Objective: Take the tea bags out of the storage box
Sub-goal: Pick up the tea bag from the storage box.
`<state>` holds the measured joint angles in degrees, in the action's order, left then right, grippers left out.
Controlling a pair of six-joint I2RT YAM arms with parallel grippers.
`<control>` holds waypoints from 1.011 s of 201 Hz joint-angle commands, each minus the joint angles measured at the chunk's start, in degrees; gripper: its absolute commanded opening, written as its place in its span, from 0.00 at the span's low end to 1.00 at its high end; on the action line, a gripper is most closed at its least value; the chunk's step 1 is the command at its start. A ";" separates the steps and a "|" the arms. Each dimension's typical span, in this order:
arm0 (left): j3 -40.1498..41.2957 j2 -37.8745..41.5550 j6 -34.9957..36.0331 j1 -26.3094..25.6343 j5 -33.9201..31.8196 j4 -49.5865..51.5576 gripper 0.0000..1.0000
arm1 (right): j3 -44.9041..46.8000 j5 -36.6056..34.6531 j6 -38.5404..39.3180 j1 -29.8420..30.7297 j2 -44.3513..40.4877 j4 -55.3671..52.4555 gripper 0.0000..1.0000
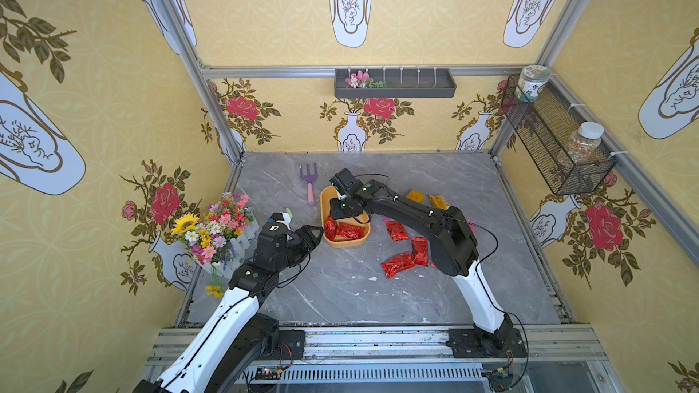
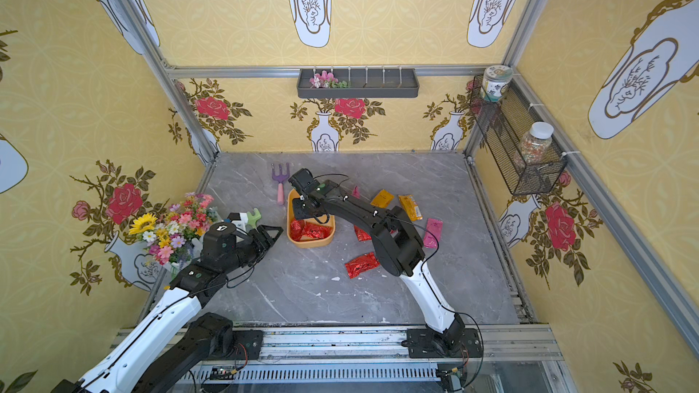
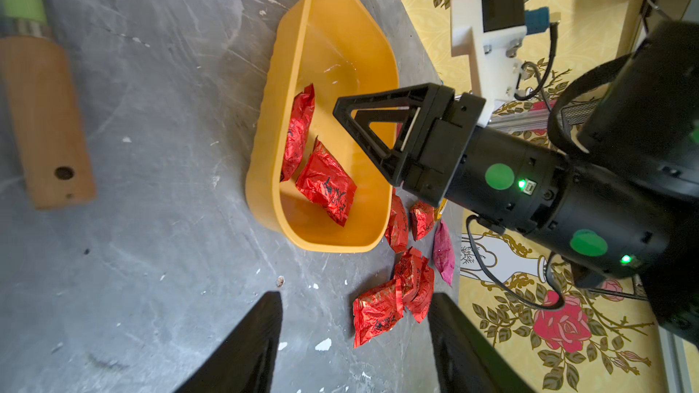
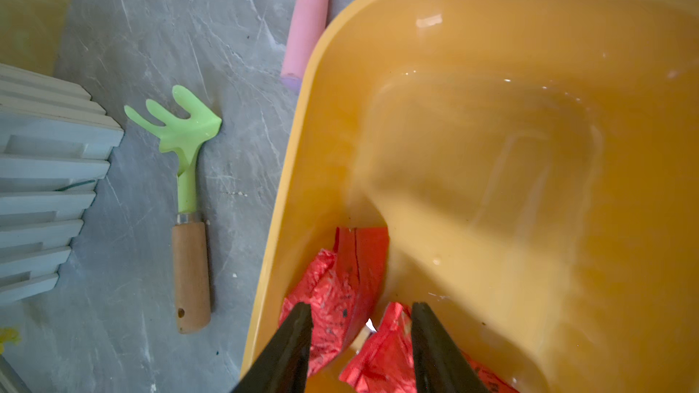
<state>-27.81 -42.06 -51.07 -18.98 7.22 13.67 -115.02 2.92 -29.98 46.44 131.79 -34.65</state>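
The yellow-orange storage box (image 1: 346, 244) (image 2: 312, 245) sits at the table's middle with two red tea bags (image 1: 342, 230) (image 3: 325, 183) in its near end. My right gripper (image 4: 361, 311) reaches down into the box, open, its jaws straddling the meeting edges of both bags (image 4: 340, 285). My left gripper (image 1: 317, 234) (image 3: 355, 300) hovers just left of the box, open and empty. Right of the box, several red tea bags (image 1: 397, 264), two orange ones (image 1: 416, 195) and two pink ones (image 2: 433, 232) lie on the table.
A purple toy fork (image 1: 309, 179) lies behind the box and a green rake (image 4: 181, 137) to its left. Flowers in a white fence planter (image 1: 215, 228) stand at the left edge. A grey trough (image 1: 395, 85) and a wire basket (image 1: 556, 141) hang on the walls.
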 commanded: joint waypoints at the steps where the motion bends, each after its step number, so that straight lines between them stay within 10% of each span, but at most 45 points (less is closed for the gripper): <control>1: 0.74 1.59 -0.08 0.48 -0.63 1.71 0.68 | -2.31 -0.06 -1.93 0.29 1.61 0.66 0.48; 203: 2.58 3.33 -0.43 1.04 0.48 1.77 0.68 | -5.05 -1.96 -4.10 1.17 6.68 0.20 0.36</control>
<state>-25.61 -38.24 -51.48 -18.02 7.14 16.29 -122.28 1.54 -33.69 47.53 140.03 -35.33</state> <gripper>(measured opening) 0.684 0.366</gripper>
